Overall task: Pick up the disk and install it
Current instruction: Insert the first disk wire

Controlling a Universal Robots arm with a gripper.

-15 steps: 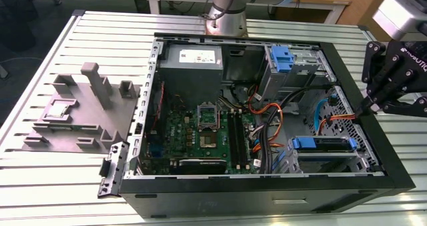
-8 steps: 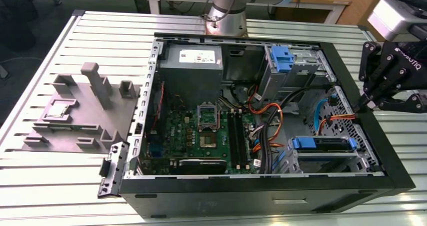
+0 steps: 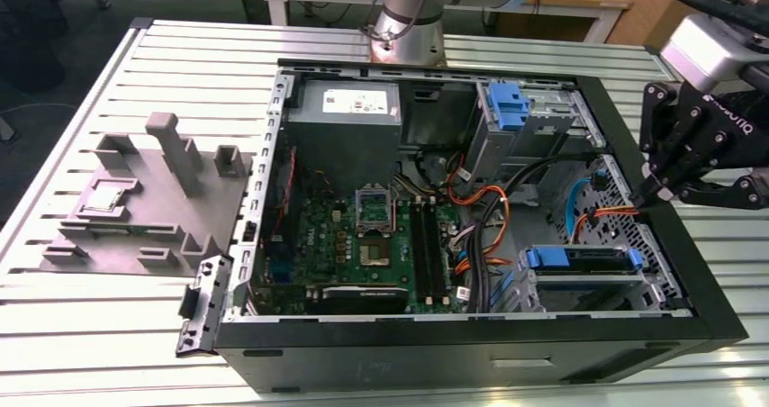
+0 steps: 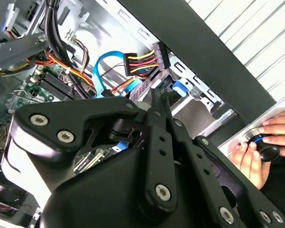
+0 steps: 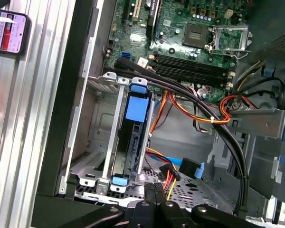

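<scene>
Slatted table [image 3: 96, 335] — disk [image 3: 583, 259] seated in bay [image 3: 589, 290], fingers [image 3: 658, 186] closed nearby.

My count, item by item:
- Open computer case [image 3: 481, 357]: one.
- Motherboard [image 3: 360, 240]: one, with one processor socket [image 3: 373, 211].
- Grey power-supply box [image 3: 345, 110]: one.
- Disk [image 3: 583, 259] in a blue carrier: one.
- Bare blue bracket [image 3: 511, 110]: one.
- Grey moulded fixture [image 3: 132, 209]: one.
- Slatted table [image 3: 96, 335]: one.
- Gripper [image 3: 657, 194]: one.
- Phone [image 5: 9, 32]: one.
- Light-blue data cable [image 4: 102, 71]: one.
- Power plug [image 4: 142, 61] with yellow, red and black wires: one.
- Person's hand [image 4: 249, 159]: I see at least one, but I cannot settle whether there is a second.
</scene>
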